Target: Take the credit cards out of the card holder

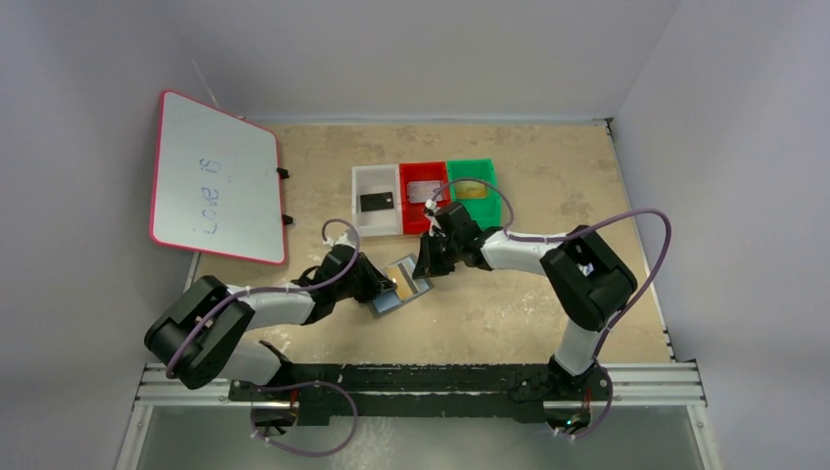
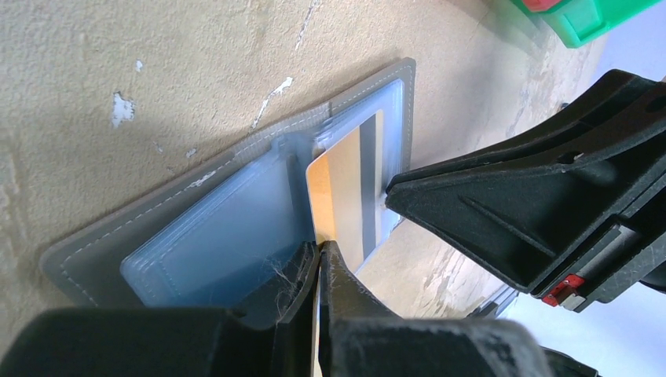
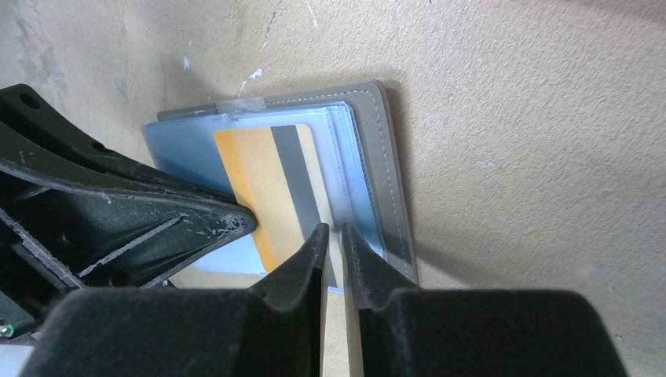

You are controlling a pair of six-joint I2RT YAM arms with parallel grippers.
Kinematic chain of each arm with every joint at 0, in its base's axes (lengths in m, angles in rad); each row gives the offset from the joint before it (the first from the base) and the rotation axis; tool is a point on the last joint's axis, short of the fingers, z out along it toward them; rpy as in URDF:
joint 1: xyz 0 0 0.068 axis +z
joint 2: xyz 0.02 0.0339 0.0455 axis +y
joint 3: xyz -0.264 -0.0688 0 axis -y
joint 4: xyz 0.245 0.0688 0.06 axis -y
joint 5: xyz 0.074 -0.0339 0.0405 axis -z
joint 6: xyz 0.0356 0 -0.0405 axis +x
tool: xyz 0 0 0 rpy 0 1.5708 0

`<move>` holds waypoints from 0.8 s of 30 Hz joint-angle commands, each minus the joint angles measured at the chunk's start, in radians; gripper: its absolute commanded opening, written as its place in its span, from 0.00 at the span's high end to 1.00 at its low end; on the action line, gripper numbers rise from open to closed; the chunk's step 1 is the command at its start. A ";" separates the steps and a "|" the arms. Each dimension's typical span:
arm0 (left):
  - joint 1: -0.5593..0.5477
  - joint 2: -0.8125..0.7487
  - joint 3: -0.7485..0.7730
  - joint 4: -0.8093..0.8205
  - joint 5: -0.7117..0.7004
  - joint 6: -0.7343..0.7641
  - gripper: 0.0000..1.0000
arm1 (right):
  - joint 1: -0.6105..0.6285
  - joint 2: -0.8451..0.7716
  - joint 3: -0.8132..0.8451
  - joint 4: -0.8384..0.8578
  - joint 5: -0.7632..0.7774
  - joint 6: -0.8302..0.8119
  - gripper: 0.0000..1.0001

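Card holder (image 3: 395, 173) lies open flat on the tabletop (image 1: 548, 176), near-centre, between the two arms. One gold card (image 3: 259, 181) sticks partway out of a clear pocket.

The left gripper (image 2: 318, 251) has its jaws clamped on the free edge of that card. We read this as the pull-out grip. The right gripper (image 3: 334, 236) has its jaws almost together at the holder's near-right edge. They look slightly apart over the holder, probably to pin it so that only the card slides.

Counts:
- 1 holder.
- 3 trays in a row on the far side: white tray (image 1: 372, 181), red tray (image 1: 423, 166), green tray (image 1: 472, 164).
- 1 black card (image 1: 377, 203) in the white tray.
- 1 greyish card (image 1: 423, 188) in the red tray.
- A yellowish patch in the green tray, which we can't identify.
- 1 whiteboard (image 1: 215, 176), far left.

So we see 3 cards for sure, and the gold one is not out yet.
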 commanded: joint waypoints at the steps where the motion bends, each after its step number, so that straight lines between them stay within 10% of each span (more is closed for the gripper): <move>1: -0.006 -0.052 -0.019 -0.072 -0.046 0.034 1.00 | 0.004 -0.002 0.031 -0.086 0.077 -0.029 0.85; 24: -0.005 -0.014 0.111 -0.312 -0.104 0.210 1.00 | 0.083 -0.021 0.120 -0.151 0.166 -0.015 0.75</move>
